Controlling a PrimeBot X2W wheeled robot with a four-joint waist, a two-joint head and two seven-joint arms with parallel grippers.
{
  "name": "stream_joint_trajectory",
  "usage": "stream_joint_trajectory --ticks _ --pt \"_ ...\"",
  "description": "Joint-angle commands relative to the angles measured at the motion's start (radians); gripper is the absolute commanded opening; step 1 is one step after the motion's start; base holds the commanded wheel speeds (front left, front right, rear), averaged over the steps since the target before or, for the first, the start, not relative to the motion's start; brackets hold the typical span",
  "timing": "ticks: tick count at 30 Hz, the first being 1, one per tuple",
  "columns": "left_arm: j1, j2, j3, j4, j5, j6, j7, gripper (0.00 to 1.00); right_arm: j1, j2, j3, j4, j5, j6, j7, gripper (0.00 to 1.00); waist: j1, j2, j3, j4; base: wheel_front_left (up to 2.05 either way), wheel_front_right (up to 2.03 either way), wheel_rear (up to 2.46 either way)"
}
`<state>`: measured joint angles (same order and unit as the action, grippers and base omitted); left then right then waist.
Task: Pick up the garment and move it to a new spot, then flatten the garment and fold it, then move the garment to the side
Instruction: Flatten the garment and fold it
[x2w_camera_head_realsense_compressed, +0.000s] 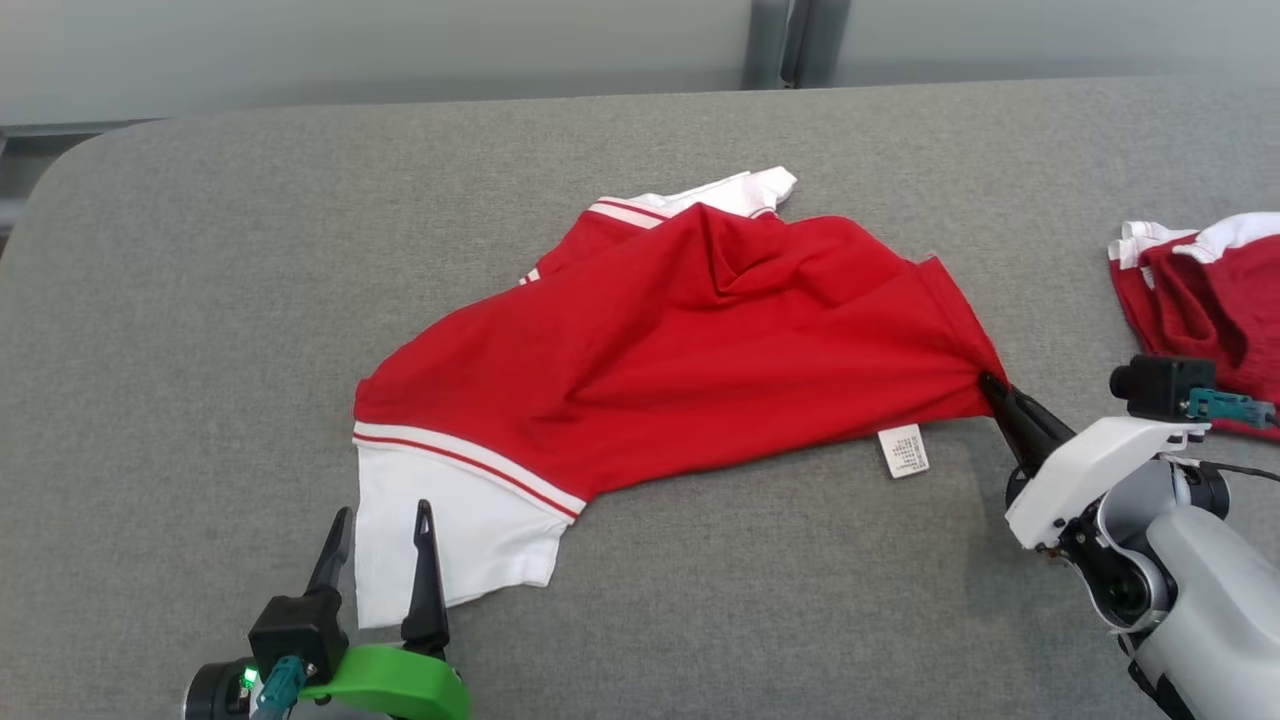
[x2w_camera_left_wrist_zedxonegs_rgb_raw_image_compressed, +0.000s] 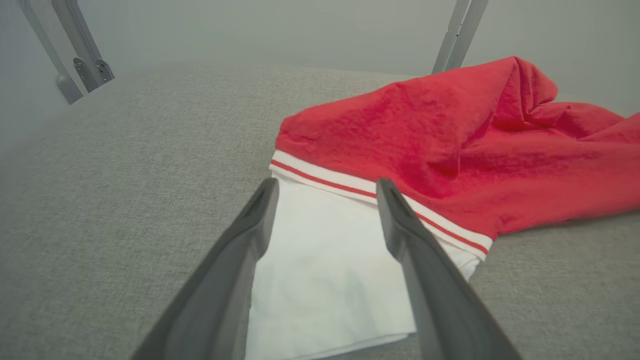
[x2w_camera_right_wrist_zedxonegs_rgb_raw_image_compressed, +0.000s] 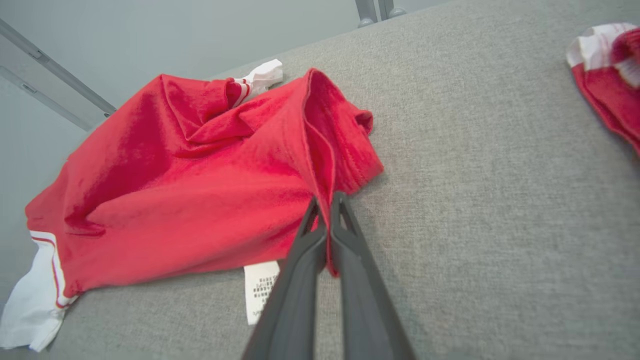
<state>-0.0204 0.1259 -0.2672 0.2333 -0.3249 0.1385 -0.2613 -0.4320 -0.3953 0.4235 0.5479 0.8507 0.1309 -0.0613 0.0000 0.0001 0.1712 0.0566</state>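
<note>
Right claw (x2w_camera_head_realsense_compressed: 988, 383) clenched on hem of red garment (x2w_camera_head_realsense_compressed: 680, 340), left claw (x2w_camera_head_realsense_compressed: 380, 515) spread wide, white sleeve (x2w_camera_head_realsense_compressed: 485, 520) just beyond its fingertips, grey table (x2w_camera_head_realsense_compressed: 200, 300) beneath both

The bench (x2w_camera_head_realsense_compressed: 200, 300) was a flat surface covered in grey woven fabric, with a rounded far-left corner. A red garment (x2w_camera_head_realsense_compressed: 680, 340) lay crumpled at its centre, its white panel (x2w_camera_head_realsense_compressed: 440, 520) toward the near-left edge and its care label (x2w_camera_head_realsense_compressed: 904, 450) flat on the fabric. A second red-and-white item (x2w_camera_head_realsense_compressed: 1200, 290), possibly another garment, lay at the right edge.
</note>
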Motion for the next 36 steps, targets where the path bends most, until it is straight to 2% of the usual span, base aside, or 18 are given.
stream_joint_trajectory --ticks 1,5,7,13,17,23,24,25,26,27,28,29,36 --pt "0.009 0.001 0.003 0.000 -0.006 0.003 -0.004 1.00 0.027 -0.013 -0.011 -0.025 0.011 0.000 0.017 0.00 0.0000 -0.0001 -0.010 -0.031 0.00 0.00 0.00" --pt "0.009 -0.002 0.005 -0.003 -0.008 0.003 -0.004 1.00 0.105 -0.038 -0.068 -0.152 0.033 0.000 0.114 0.00 0.0000 -0.0001 -0.016 -0.061 0.00 0.00 0.00" --pt "0.005 -0.004 0.007 -0.005 -0.004 0.004 -0.004 1.00 0.179 -0.045 -0.140 -0.252 0.044 0.000 0.193 0.00 0.0000 -0.0001 -0.018 -0.071 0.00 0.00 0.00" --pt "0.005 -0.007 0.019 -0.008 -0.004 -0.002 -0.004 1.00 0.321 0.002 -0.325 -0.414 -0.001 0.000 0.367 0.00 0.0000 -0.0001 -0.017 -0.072 0.00 0.00 0.00" --pt "-0.006 -0.013 0.018 -0.004 0.003 -0.007 -0.004 1.00 0.331 0.088 -0.415 -0.414 -0.063 0.000 0.432 0.00 0.0000 -0.0001 -0.007 -0.060 0.00 0.00 0.00" --pt "-0.023 -0.011 0.022 0.002 0.011 -0.016 -0.004 1.00 0.262 0.178 -0.474 -0.309 -0.165 0.000 0.429 0.00 0.0000 -0.0001 0.006 -0.040 0.00 0.00 0.00" --pt "-0.024 -0.010 0.023 0.002 0.012 -0.016 -0.004 1.00 0.249 0.184 -0.482 -0.288 -0.175 0.000 0.418 0.06 0.0000 -0.0001 0.009 -0.038 0.00 0.00 0.00" --pt "-0.025 -0.009 0.024 0.002 0.013 -0.016 -0.004 1.00 0.238 0.189 -0.483 -0.269 -0.183 0.000 0.410 0.34 0.0000 -0.0001 0.010 -0.037 0.00 0.00 0.00" --pt "-0.025 -0.009 0.024 0.002 0.013 -0.016 -0.004 1.00 0.238 0.189 -0.483 -0.269 -0.183 0.000 0.410 0.34 0.0000 -0.0001 0.010 -0.037 0.00 0.00 0.00" --pt "-0.026 -0.009 0.024 0.002 0.014 -0.017 -0.004 1.00 0.230 0.197 -0.487 -0.248 -0.188 0.000 0.402 0.49 0.0000 -0.0001 0.012 -0.036 0.00 0.00 0.00" --pt "-0.026 -0.008 0.025 0.002 0.016 -0.017 -0.004 1.00 0.220 0.201 -0.490 -0.230 -0.192 0.000 0.390 0.93 0.0000 -0.0001 0.013 -0.036 0.00 0.00 0.00" --pt "-0.026 -0.007 0.026 0.003 0.016 -0.017 -0.004 1.00 0.212 0.201 -0.494 -0.211 -0.195 0.000 0.378 1.00 0.0000 -0.0001 0.014 -0.037 0.00 0.00 0.00" --pt "-0.024 -0.002 0.024 0.004 0.022 -0.017 -0.004 1.00 0.169 0.164 -0.504 -0.102 -0.231 0.000 0.269 1.00 0.0000 -0.0001 0.013 -0.052 0.00 0.00 0.00"
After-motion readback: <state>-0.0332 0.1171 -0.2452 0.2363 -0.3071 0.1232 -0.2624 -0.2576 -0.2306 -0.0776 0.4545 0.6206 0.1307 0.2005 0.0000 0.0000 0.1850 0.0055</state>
